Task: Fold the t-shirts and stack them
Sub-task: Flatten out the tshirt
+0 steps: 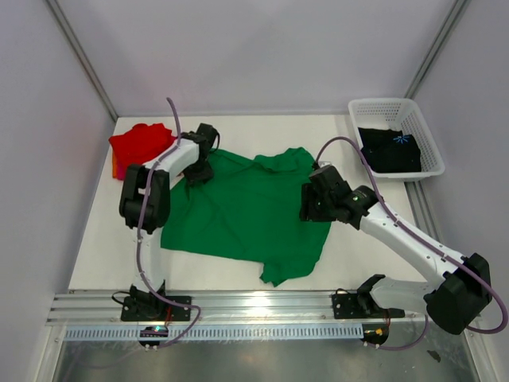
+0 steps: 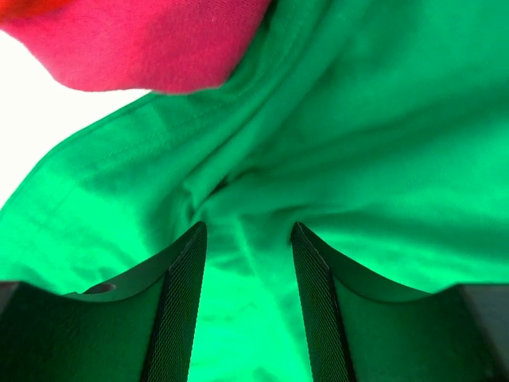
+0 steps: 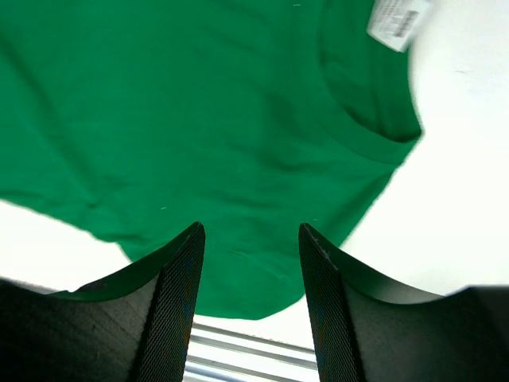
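Tabletop (image 1: 119,255), far right: basket (image 1: 380,106) with black t-shirt (image 1: 388,151)

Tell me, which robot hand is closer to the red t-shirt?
Left. The left hand sits at the edge of the green t-shirt, beside the red t-shirt; the right hand is across the green t-shirt, far off.

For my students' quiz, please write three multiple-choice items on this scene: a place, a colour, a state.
1. The black t-shirt lies: A in the white basket; B under the green t-shirt; C on it.
2. The spread-out t-shirt is: A blue; B green; C yellow.
3. The jaws of the right gripper stand: A open; B shut on cloth; C shut, empty.
Key: 1 A, lattice walls surround it; 2 B, plainly green; 3 A, fingers apart above the cloth.
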`<act>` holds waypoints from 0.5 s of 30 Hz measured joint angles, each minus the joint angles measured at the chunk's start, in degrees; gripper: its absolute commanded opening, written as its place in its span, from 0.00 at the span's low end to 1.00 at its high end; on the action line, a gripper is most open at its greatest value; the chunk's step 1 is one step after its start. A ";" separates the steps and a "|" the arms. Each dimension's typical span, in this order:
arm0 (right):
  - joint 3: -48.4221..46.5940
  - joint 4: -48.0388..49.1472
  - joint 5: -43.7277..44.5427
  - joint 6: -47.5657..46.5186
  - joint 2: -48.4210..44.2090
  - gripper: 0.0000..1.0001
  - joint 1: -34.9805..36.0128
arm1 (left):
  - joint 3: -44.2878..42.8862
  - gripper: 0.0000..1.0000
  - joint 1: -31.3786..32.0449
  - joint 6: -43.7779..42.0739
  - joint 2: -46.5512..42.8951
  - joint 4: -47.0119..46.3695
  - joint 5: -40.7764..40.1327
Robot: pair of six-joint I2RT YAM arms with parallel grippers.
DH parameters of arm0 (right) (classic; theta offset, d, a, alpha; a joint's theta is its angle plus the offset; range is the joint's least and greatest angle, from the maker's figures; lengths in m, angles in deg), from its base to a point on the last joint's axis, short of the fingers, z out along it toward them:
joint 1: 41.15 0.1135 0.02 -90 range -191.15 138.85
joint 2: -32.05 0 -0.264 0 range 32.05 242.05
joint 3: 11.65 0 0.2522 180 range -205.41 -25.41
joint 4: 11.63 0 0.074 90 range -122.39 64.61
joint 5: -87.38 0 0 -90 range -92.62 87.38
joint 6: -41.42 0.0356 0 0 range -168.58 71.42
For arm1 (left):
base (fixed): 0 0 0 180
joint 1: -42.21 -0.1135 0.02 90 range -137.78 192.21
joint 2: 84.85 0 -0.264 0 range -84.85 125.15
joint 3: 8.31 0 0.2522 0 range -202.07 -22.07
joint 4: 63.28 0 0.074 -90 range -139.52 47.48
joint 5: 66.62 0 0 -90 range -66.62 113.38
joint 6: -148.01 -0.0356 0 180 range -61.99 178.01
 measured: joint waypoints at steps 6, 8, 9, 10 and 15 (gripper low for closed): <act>4.63 4.66 -10.49 -1.86 -1.55 0.56 0.00 | -4.00 0.50 0.02 -2.29 -4.66 1.84 1.36; 6.43 4.61 -13.14 -2.38 -1.88 0.55 0.00 | -5.70 0.50 0.02 -2.58 -6.01 1.90 1.40; 7.21 4.57 -14.43 -2.69 -1.90 0.55 0.02 | -6.23 0.50 0.02 -2.69 -6.78 1.92 1.46; 7.87 4.50 -15.58 -2.97 -1.97 0.55 0.02 | -6.51 0.50 0.02 -2.78 -7.37 1.97 1.57; 9.51 2.86 -20.09 -3.28 -4.07 0.55 0.02 | -6.67 0.50 0.02 -2.97 -8.74 2.60 2.34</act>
